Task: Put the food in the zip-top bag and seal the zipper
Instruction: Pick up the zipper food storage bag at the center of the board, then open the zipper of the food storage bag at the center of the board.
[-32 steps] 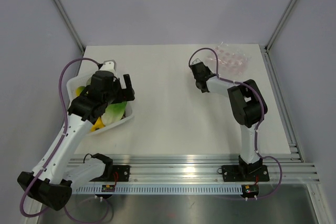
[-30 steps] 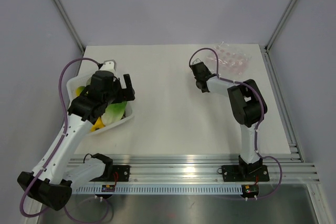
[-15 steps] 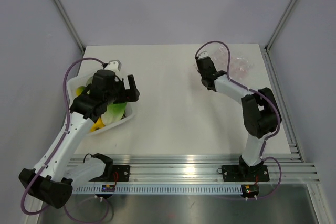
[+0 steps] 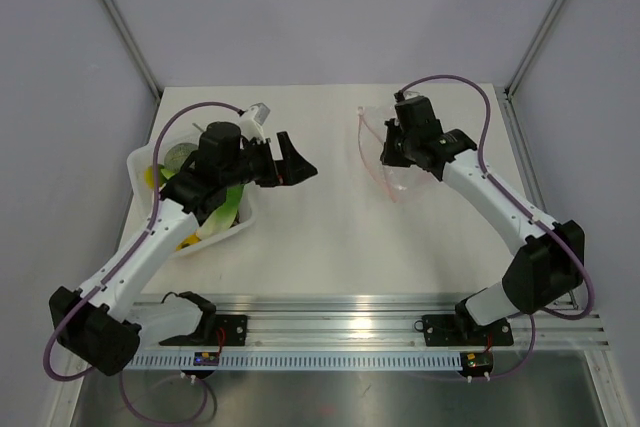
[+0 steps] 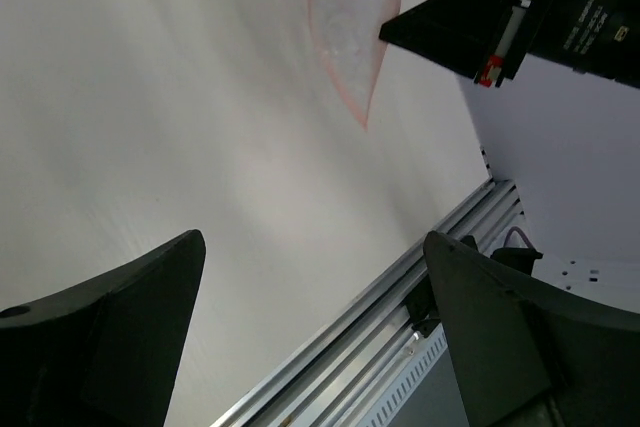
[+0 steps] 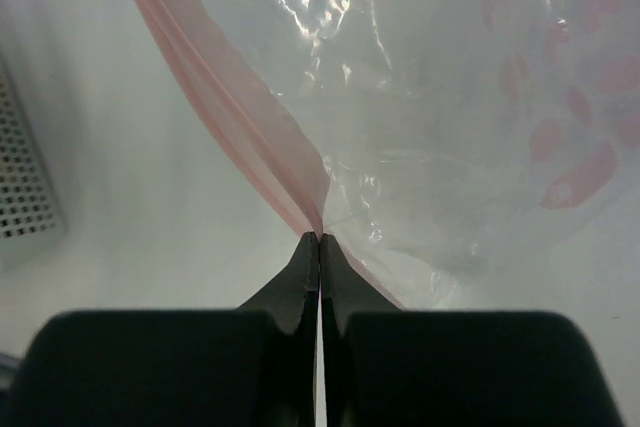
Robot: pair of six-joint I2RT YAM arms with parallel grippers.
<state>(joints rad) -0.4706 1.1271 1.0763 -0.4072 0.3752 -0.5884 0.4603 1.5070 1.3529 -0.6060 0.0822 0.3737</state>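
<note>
The clear zip-top bag (image 4: 380, 175) hangs in the air over the back middle of the table, and my right gripper (image 4: 388, 154) is shut on its mouth edge. In the right wrist view the two fingertips meet on the pink zipper (image 6: 222, 92) at the gripper (image 6: 318, 239), with the crinkly bag (image 6: 430, 97) spreading beyond. The food lies in the white tray (image 4: 243, 227): green lettuce (image 4: 226, 209) and a yellow piece (image 4: 186, 240) show. My left gripper (image 4: 292, 161) is open and empty, right of the tray, facing the bag (image 5: 345, 22).
The aluminium rail (image 4: 380, 309) runs along the table's near edge, also seen as the rail (image 5: 400, 292) in the left wrist view. Grey walls close in the table on the left, back and right.
My right gripper closed on the bag at the back right corner and carried it, lifted, toward the middle. My left gripper swung out from above the tray to the right.
</note>
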